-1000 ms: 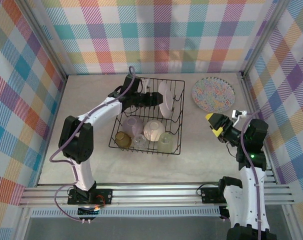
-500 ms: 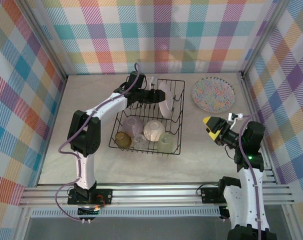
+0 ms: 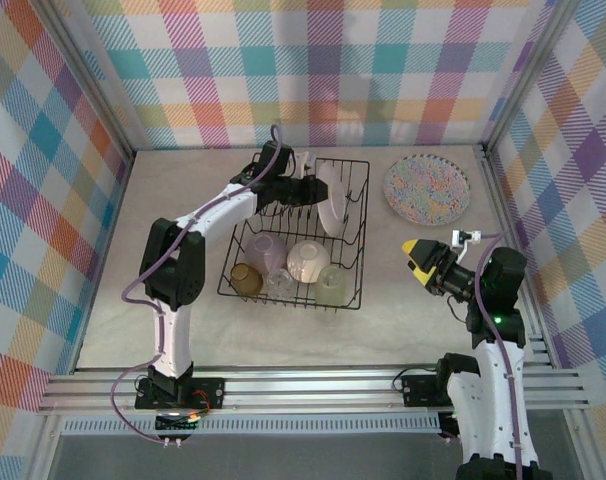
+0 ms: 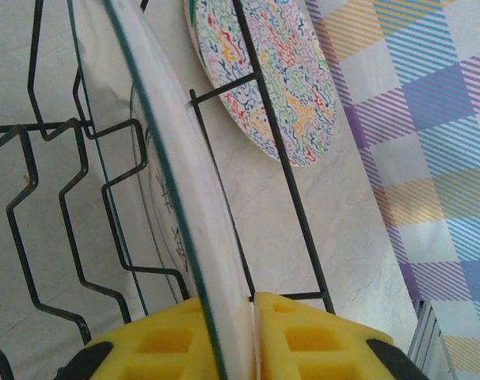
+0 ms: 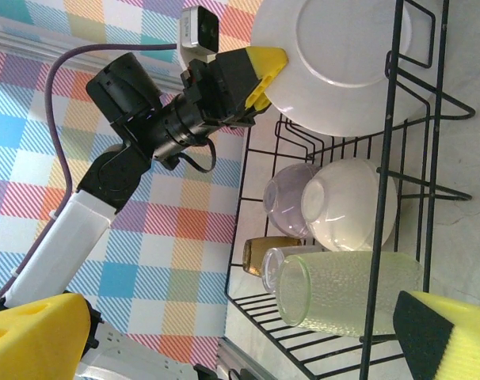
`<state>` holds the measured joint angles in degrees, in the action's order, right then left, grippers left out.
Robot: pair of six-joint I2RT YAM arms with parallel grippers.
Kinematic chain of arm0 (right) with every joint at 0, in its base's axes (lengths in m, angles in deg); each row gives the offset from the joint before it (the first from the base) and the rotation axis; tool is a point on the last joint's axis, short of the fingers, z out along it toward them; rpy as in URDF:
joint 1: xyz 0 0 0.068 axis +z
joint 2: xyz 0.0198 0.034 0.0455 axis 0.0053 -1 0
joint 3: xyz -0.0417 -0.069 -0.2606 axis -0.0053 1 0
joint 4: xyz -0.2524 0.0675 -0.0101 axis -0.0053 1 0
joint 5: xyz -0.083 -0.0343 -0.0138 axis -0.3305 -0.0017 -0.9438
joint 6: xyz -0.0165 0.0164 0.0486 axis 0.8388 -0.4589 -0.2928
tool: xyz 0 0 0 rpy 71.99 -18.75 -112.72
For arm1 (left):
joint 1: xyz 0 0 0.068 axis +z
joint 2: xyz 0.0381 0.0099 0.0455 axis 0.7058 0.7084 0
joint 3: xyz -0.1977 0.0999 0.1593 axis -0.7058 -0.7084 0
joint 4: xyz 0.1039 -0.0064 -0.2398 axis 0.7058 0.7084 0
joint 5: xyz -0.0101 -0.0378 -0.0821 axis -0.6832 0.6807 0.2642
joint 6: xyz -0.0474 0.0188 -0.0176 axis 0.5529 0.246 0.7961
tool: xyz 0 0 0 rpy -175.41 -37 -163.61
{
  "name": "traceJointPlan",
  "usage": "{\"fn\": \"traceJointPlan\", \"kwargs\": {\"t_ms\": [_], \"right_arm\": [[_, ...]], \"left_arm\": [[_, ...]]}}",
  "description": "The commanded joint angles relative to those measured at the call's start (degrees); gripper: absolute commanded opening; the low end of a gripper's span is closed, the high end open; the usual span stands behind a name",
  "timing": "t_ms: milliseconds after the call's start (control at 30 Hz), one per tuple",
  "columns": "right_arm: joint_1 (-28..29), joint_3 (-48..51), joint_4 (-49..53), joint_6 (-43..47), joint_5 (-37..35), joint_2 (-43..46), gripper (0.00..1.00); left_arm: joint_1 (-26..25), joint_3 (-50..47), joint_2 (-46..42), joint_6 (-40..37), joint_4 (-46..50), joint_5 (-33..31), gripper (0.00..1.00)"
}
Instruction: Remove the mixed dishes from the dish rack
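Pinching the white plate (image 4: 208,229) at its rim, the left gripper (image 4: 236,324) is clamped on both faces while the plate stands on edge in a far slot of the dish rack (image 3: 365,235). The right gripper (image 3: 416,260) hangs wide open beside the rack. The plate looks stiff, glossy and breakable, so a deep bite over the rim and a straight lift seem wise.
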<state>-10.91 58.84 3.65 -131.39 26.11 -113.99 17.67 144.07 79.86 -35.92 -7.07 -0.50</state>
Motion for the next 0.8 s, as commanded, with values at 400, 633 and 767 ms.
{"fn": "traceJointPlan", "kwargs": {"t_ms": [400, 633, 767], "right_arm": [[0.8, 1.3, -2.0, -0.5, 1.1, 0.5, 0.99], [0.8, 1.6, -2.9, -0.9, 1.0, 0.5, 0.99], [0.9, 1.6, -2.9, -0.9, 0.9, 0.6, 0.99]], "left_arm": [[0.2, 1.4, -2.9, 7.5, -2.7, 4.6, 0.00], [0.2, 1.4, -6.7, 7.1, -2.1, 4.8, 0.00], [0.3, 1.5, -8.9, 6.3, -1.6, 4.3, 0.00]]}}
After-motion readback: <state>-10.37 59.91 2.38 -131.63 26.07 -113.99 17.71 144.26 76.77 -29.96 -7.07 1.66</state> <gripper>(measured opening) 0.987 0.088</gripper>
